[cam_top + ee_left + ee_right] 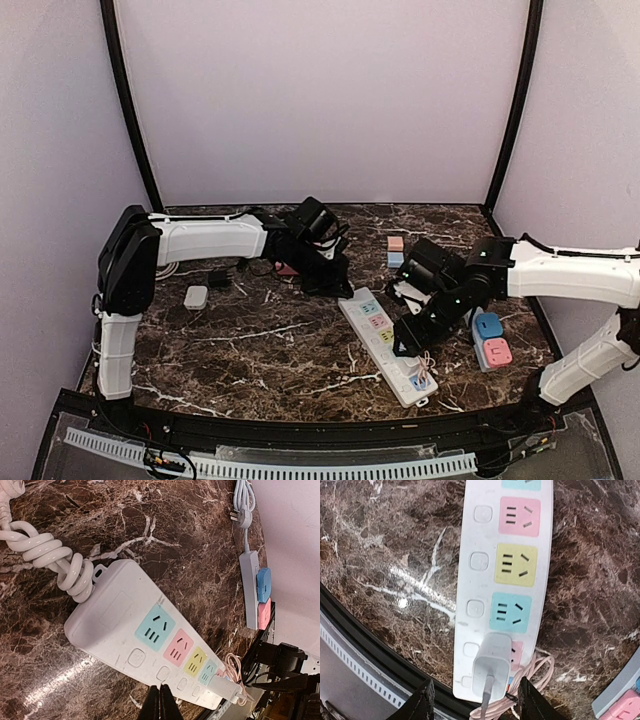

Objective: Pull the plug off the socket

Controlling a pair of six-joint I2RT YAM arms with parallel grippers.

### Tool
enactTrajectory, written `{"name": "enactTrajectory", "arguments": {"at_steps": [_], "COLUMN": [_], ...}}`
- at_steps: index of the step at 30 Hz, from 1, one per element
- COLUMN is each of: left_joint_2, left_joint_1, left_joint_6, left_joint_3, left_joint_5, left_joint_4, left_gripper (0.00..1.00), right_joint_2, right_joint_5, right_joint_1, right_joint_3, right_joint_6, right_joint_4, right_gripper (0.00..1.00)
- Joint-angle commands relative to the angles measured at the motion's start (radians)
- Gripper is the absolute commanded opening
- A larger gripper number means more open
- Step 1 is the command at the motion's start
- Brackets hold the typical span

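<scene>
A white power strip [385, 345] with coloured sockets lies on the marble table. A white charger plug [492, 671] with a coiled pink cable [530, 690] sits in the pink socket near the strip's near end; it also shows in the left wrist view [227, 689] and the top view [420, 378]. My right gripper [476, 700] is open, its fingers [422, 700] standing either side of the plug, just above it. My left gripper [160, 702] is shut and empty, hovering by the strip's [145, 635] far end beside its switch buttons.
A second small strip [490, 340] with blue and pink adapters lies at the right. A white adapter [196, 296], a black one [217, 277] and pink-blue cubes [396, 250] lie further back. The strip's thick white cord [45, 555] coils at its far end. The table's front edge [365, 650] is close.
</scene>
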Motion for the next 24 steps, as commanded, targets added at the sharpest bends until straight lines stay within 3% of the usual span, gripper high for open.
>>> {"name": "enactTrajectory", "arguments": {"at_steps": [1, 10, 24], "left_joint_2": [0.006, 0.007, 0.007], "left_joint_1": [0.003, 0.004, 0.011], "left_joint_6": [0.004, 0.013, 0.009], "left_joint_3": [0.029, 0.034, 0.029], "left_joint_5": [0.013, 0.021, 0.024], "left_joint_4": [0.006, 0.003, 0.006], "left_gripper": [0.03, 0.03, 0.03], "right_joint_2": [0.001, 0.093, 0.214], "right_joint_5": [0.065, 0.082, 0.214], "right_joint_1": [0.048, 0.081, 0.080], "right_joint_3": [0.003, 0.008, 0.123], "right_joint_6": [0.085, 0.132, 0.164], "right_joint_4": [-0.092, -0.080, -0.038], "right_gripper": [0.54, 0.50, 0.09]}}
